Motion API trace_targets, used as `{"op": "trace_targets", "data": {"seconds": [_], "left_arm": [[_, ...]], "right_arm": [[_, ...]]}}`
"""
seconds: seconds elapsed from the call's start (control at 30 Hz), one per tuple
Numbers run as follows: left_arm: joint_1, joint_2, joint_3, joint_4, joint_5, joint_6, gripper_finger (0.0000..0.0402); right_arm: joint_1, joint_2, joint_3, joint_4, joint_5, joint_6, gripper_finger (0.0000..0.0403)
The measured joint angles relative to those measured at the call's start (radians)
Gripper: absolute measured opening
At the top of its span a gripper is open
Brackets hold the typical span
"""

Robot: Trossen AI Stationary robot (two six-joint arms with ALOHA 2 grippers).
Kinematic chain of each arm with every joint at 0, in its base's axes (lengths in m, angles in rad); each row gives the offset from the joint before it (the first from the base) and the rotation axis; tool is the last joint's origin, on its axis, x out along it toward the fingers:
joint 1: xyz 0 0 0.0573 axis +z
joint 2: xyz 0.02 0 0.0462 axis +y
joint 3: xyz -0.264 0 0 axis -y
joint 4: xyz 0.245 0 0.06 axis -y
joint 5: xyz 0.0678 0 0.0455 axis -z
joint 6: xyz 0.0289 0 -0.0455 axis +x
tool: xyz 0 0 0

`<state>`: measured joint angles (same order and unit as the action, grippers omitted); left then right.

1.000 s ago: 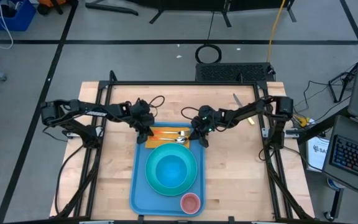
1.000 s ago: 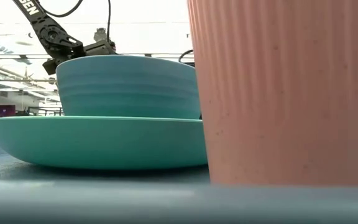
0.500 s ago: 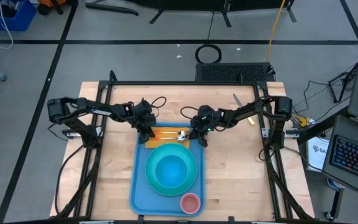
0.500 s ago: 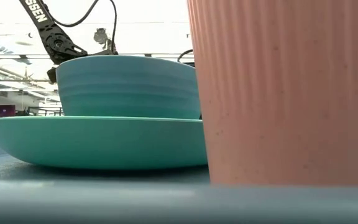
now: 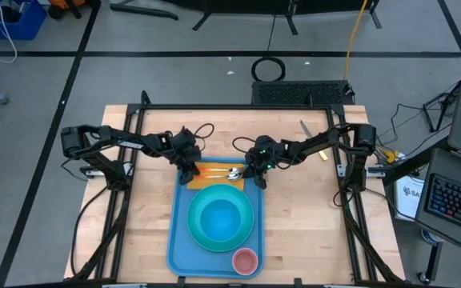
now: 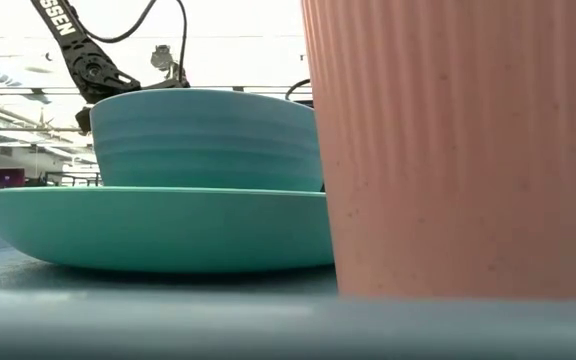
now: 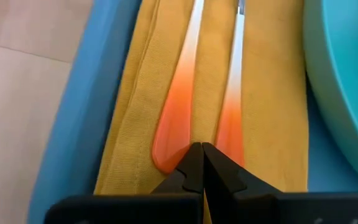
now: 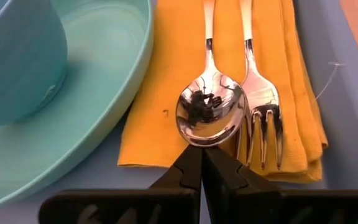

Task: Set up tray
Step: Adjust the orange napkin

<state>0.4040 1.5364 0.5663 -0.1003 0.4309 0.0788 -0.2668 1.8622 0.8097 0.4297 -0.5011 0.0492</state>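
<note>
The light-blue tray [image 5: 178,248] lies mid-table. A turquoise plate [image 5: 201,238] on it carries a blue bowl [image 5: 220,216], and a pink cup [image 5: 245,260] stands at its near right corner. An orange-yellow napkin [image 5: 211,166] lies across the tray's far end. On the napkin lie a spoon [image 8: 210,109] and a fork [image 8: 261,106] with orange handles. My left gripper [image 7: 201,147] is shut, its tips between the two handle ends. My right gripper [image 8: 201,149] is shut at the tip of the spoon's bowl. My left gripper's shut fingertips slant down from the table's left onto the napkin, between the fork handle's end [image 7: 166,152] and the spoon handle's end [image 7: 229,140]. I cannot tell whether they touch either handle. My right gripper's shut fingertips come slanting down from the table's right and meet the rim of the spoon's bowl [image 8: 199,142] at its tip. The spoon lies flat on the napkin. I cannot tell whether they touch it.
The plate's rim [image 8: 114,93] runs close along the napkin's near side, and the tray's raised rim [image 7: 82,118] along its far side. Bare wooden tabletop [image 5: 310,224] lies on both sides of the tray. In the low view the cup [image 6: 458,150] and the bowl [image 6: 208,135] hide both grippers.
My left arm has leaned forward a little and its shut gripper has settled slightly lower over the napkin's left end. The spoon has shifted a little toward the fork; the fork and the napkin lie as before.
</note>
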Motion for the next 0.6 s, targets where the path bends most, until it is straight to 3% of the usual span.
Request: {"op": "trace_targets", "data": {"seconds": [0.6], "left_arm": [[0.001,-0.003,0.001,0.003,-0.075,-0.014,0.0003]], "right_arm": [[0.0,0.0,0.0,0.007,0.006,-0.009,0.0]]}}
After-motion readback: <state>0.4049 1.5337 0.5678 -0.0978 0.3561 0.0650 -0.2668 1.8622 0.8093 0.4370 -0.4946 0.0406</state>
